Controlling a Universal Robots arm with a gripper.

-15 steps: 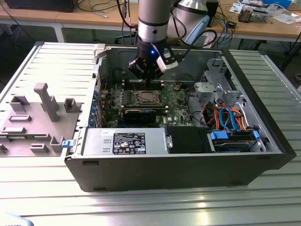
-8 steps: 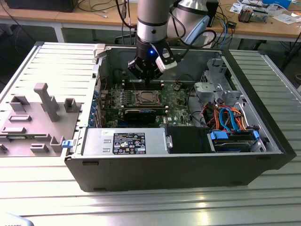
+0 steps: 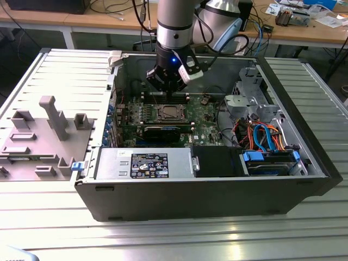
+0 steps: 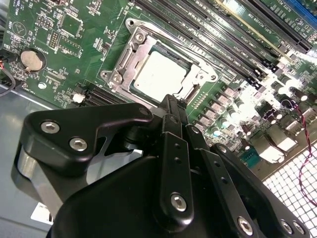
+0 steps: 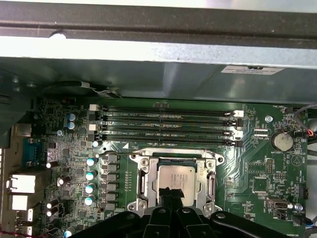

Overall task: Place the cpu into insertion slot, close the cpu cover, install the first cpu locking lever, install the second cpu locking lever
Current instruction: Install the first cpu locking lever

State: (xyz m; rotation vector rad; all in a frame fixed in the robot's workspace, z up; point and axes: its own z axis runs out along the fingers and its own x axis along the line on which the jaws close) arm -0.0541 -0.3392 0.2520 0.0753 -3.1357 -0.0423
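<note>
We see the end effector (image 5: 171, 197), fingers together, tip poised over the cpu (image 5: 176, 179) seated in the insertion slot (image 5: 174, 181); pressing down off-centre could scratch the chip or bend socket pins

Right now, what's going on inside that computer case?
A robot arm is reaching into the open case, its gripper right over the cpu. The cpu is already seated in the slot, and the cover appears to lie down around it, framing the chip. The fingertips look closed together at the chip's edge, holding nothing.
</note>
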